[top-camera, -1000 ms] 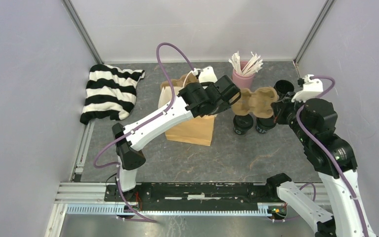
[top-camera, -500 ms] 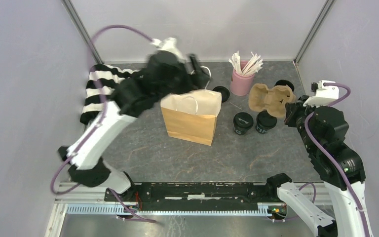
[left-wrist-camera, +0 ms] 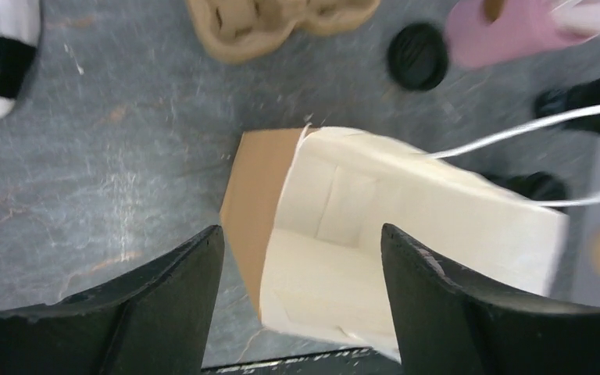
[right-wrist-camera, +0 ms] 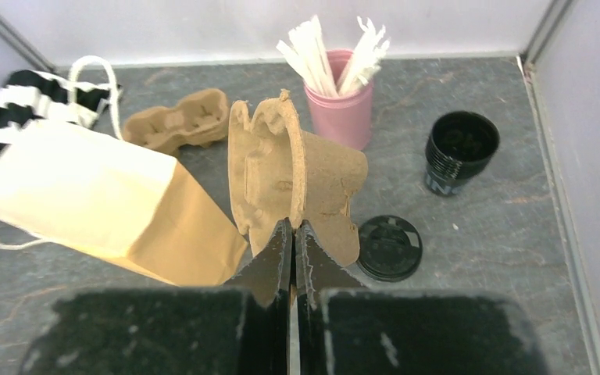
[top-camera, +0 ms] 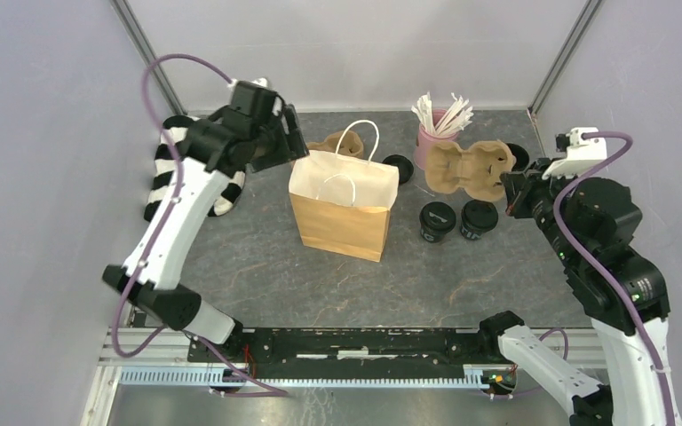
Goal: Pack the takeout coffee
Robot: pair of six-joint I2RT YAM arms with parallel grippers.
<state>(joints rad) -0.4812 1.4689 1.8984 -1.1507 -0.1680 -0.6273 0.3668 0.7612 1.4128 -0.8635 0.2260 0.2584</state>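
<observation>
Black takeout coffee: two lidded cups on the grey tabletop [top-camera: 408, 275], right of centre in the top view, both outside the bag. The cup nearer the bag [top-camera: 437, 220] and the cup farther from the bag [top-camera: 479, 217] stand side by side, just beside each other; can't tell if they touch. Both are upright, long axis vertical, lids pointing straight up at the camera, with pale marks on the lid tops. Paper bag [top-camera: 342, 209] is centre frame, upright, mouth open, white handles up; the left wrist view looks down into its pale lining. Left jaws are at upper left of the top view, just left of the bag's top edge, spread wide and gripping nothing; in the wrist view the bag's open corner shows between the two fingers. Right jaws are at the right side of the top view, clamped shut on the rim of the brown pulp carrier tray [top-camera: 466, 170]. That tray is held up on edge off the tabletop, long axis roughly left-right in the top view, sitting above the two cups in frame. Second pulp tray [top-camera: 329, 145] lies flat behind the bag, upper centre. Pink cup of white sticks [top-camera: 435, 142] is upright, upper right of centre. Loose black lid [top-camera: 397, 167] lies flat between bag and pink cup. Stack of open black cups [right-wrist-camera: 461, 152] is upright at the right of the right wrist view. Striped cloth [top-camera: 173, 169] is at upper left, partly hidden under the left arm.
</observation>
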